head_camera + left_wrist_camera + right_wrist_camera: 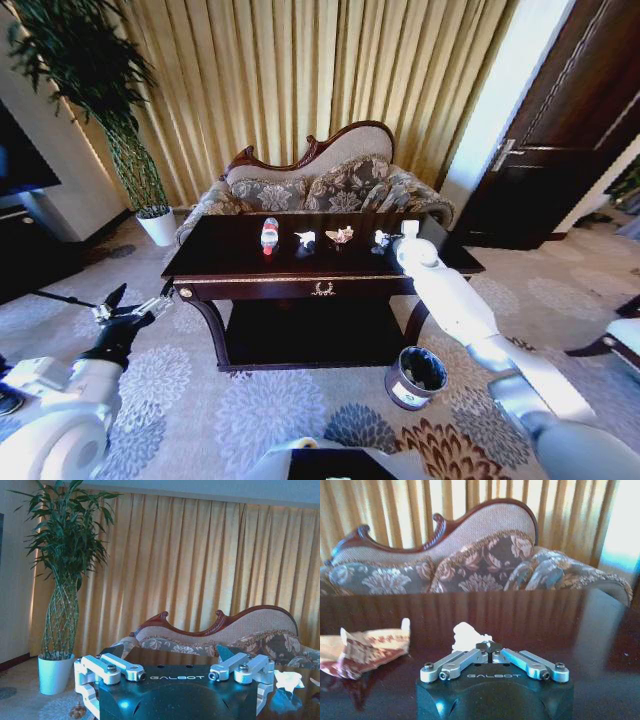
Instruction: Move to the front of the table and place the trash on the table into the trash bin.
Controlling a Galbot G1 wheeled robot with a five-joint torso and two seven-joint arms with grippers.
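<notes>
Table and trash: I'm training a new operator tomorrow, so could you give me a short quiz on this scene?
1. True or false: the bottle stands upright on the table.
2. Where is the trash bin? A) on the table's low shelf; B) on the carpet by the table's front right leg; C) beside the plant pot.
3. Which gripper is over the tabletop at the white scrap?

Key: 1 true. 2 B. 3 The right gripper, closed on the scrap's edge; the left gripper is held level and open, above table height off the table's left side.
</notes>
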